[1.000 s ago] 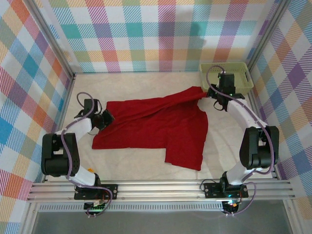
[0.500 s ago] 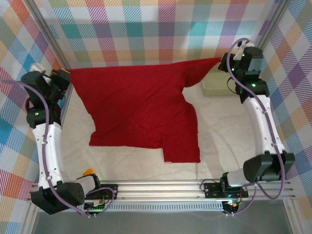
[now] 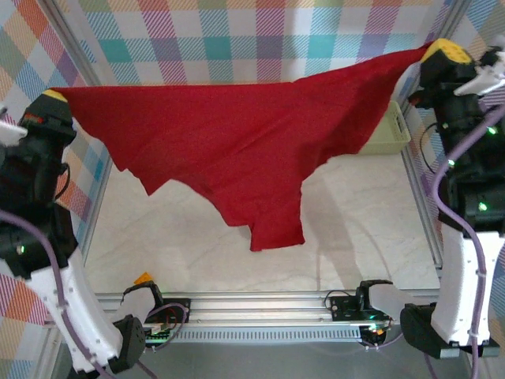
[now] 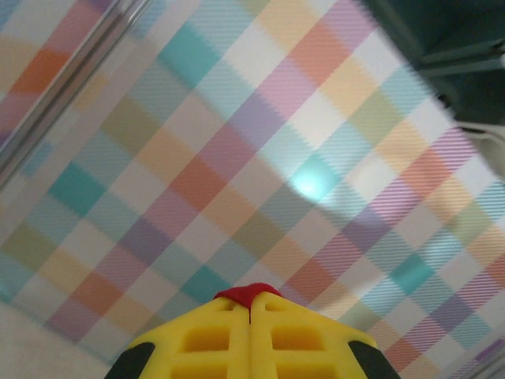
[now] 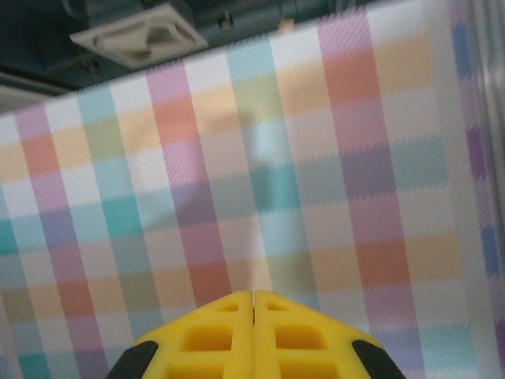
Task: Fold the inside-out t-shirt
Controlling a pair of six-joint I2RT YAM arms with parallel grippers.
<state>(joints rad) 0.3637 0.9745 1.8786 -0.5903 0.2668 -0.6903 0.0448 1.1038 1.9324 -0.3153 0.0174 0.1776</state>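
Observation:
The inside-out t-shirt (image 3: 229, 142), plain deep red, hangs stretched in the air between both raised arms, its lower part drooping to a point above the table. My left gripper (image 3: 54, 96) is shut on its upper left corner. In the left wrist view a bit of the t-shirt (image 4: 249, 292) pokes out at the tip of the shut left gripper (image 4: 250, 304). My right gripper (image 3: 442, 52) is shut on the upper right corner. The right wrist view has the right gripper (image 5: 253, 297) with its yellow fingers pressed together, the cloth between them hidden.
A pale green basket (image 3: 390, 134) stands at the back right, partly behind the shirt. The white table (image 3: 355, 229) lies below. Plaid walls (image 3: 237, 39) close in three sides, and a metal rail (image 3: 260, 304) runs along the near edge.
Both arms have risen and moved apart, lifting the t-shirt off the table. It lay there a second ago and now hangs spread in the air.

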